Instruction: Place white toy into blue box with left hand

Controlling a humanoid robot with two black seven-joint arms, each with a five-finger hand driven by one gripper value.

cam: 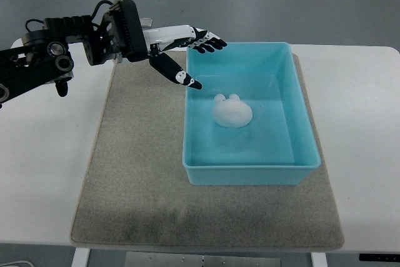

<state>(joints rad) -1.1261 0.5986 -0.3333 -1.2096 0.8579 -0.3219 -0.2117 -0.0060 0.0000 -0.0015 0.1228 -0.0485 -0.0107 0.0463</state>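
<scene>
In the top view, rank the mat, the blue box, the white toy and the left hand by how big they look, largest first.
1. Mat, it spreads well past the box.
2. Blue box.
3. Left hand, fingers spread and empty over the box's corner; it is raised toward the camera, so it may look oversized.
4. White toy, lying inside the box.

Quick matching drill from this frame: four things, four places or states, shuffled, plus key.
Things:
1. white toy
2. blue box
3. left robot hand
4. mat

Places or states:
A. lies flat on the white table
B. open, holding nothing, at the box's far left corner
C. sits on the mat, right of its middle
D. rests on the box floor

Pairs: 1-D, 2-C, 3-B, 4-A
</scene>
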